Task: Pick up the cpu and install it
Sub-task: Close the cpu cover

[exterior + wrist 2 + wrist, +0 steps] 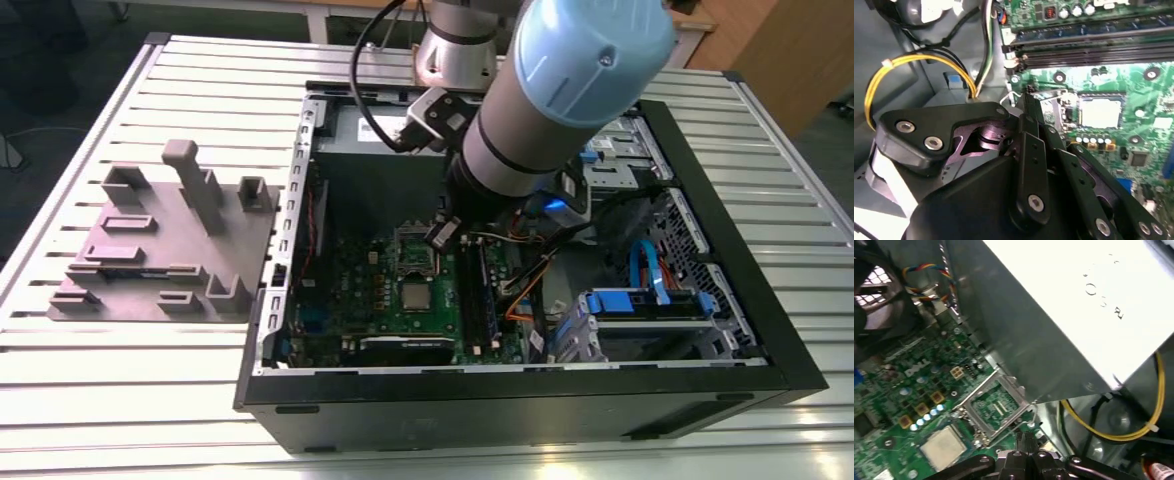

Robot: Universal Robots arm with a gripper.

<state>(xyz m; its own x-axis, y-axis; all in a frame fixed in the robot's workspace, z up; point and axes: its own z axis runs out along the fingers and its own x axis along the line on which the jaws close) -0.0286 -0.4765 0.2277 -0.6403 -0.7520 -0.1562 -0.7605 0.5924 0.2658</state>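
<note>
**A:** Where was the gripper?

**B:** Low inside the computer case. Jaws were pinched nearly together, with nothing visible between them. The tips hung just over the near edge of the hold-down frame, which lay flipped open.

**A:** And the cpu?

**B:** Just past that frame from the jaws. It lay flat in the socket, silver top up, clear of the tips and not held.

**A:** Which step, then?

**B:** My read was placing done, locking not. The frame was not yet closed over the chip. Closing it called for a small, exact contact on the frame or its lever, without touching the chip top or the parts on the board.

**A:** Arm pose?

**B:** The arm leaned in steeply from above, wrist low. The grey box sat on the jaws' other side from the chip, and a yellow cable looped close by the wrist, so clearance looked tight. The grey moulded plate lay outside the case, well away from the jaws.
</note>
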